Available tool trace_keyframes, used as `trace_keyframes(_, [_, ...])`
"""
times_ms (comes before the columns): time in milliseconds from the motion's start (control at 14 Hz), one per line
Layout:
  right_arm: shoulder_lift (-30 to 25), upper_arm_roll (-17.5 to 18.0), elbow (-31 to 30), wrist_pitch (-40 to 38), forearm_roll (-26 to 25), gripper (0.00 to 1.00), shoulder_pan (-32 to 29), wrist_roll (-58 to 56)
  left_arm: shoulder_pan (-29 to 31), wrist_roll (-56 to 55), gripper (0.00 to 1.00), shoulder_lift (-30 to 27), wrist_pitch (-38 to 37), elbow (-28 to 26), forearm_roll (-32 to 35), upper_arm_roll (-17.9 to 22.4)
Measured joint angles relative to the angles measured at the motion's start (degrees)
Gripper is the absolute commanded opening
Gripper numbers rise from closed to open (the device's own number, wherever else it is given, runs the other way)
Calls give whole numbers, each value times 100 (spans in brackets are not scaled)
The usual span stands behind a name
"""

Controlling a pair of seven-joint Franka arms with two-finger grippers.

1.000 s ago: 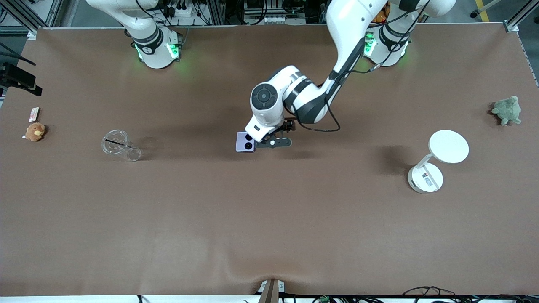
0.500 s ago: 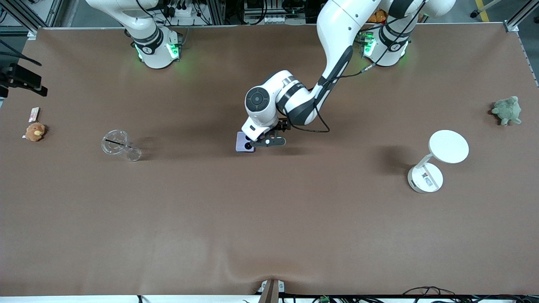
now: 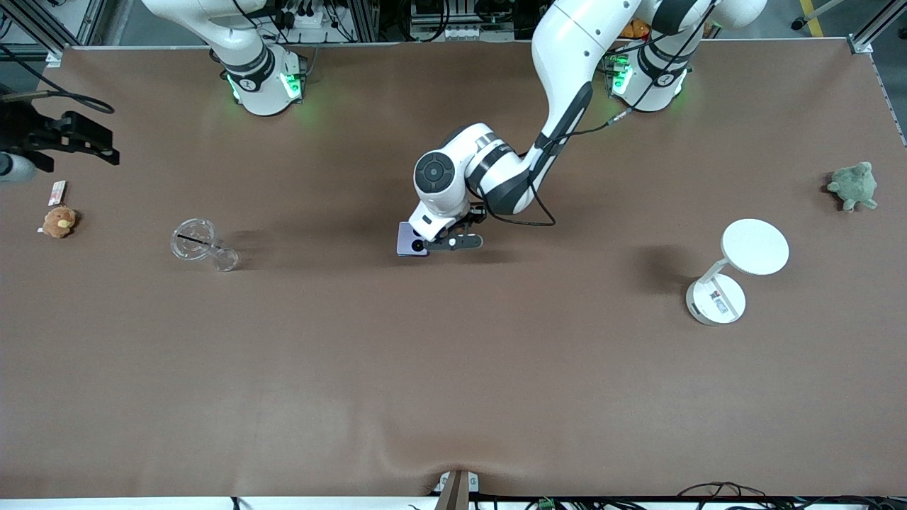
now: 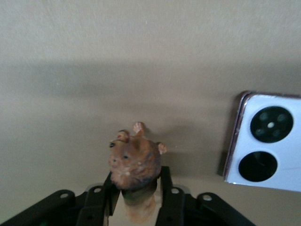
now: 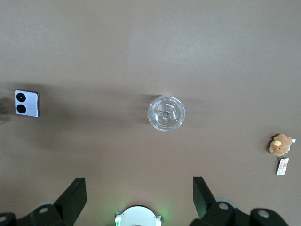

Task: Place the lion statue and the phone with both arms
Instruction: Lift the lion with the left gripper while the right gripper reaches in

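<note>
My left gripper (image 3: 445, 238) is low over the middle of the table, right beside the phone (image 3: 411, 241), and is shut on the lion statue (image 4: 134, 162). The statue is a small brown figurine held head outward between the fingers (image 4: 165, 188); in the front view the wrist hides it. The phone, pale lavender with two black camera circles, lies flat on the table and also shows in the left wrist view (image 4: 265, 141) and the right wrist view (image 5: 27, 103). My right gripper (image 3: 85, 138) hangs high over the right arm's end of the table, open and empty (image 5: 138, 186).
A clear glass cup (image 3: 202, 244) sits between the phone and the right arm's end. A round orange-brown plush toy (image 3: 58, 222) with a tag lies at that end. A white round-topped stand (image 3: 737, 269) and a green plush turtle (image 3: 854, 185) are toward the left arm's end.
My left gripper has come down beside the phone and closed on the lion statue. My right gripper has swung further into the front view.
</note>
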Motion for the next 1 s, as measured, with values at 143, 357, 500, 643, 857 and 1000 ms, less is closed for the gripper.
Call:
trace_keyframes(143, [12, 3, -2, -35, 42, 100, 115, 1, 24, -10, 0, -44, 9, 108, 0, 85])
trace_keyframes(357, [78, 8, -11, -51, 147, 100, 424, 446, 63, -12, 0, -371, 12, 222, 0, 432])
trace_keyframes(500, [200, 14, -36, -53, 275, 100, 675, 850, 87, -15, 0, -717, -23, 232, 0, 811])
trace_keyframes(643, [333, 15, -129, -52, 787, 100, 756, 1051, 167, -18, 0, -1029, -131, 230, 0, 1214])
trace_keyframes(857, [425, 2, -472, 58, 1463, 100, 769, 1140, 556, -18, 0, -1248, -477, 210, 6, 1600])
trace_keyframes(1000, [436, 4, -680, 221, 1554, 100, 887, 1292, 911, 27, 0, -1243, -593, 153, 234, 1747])
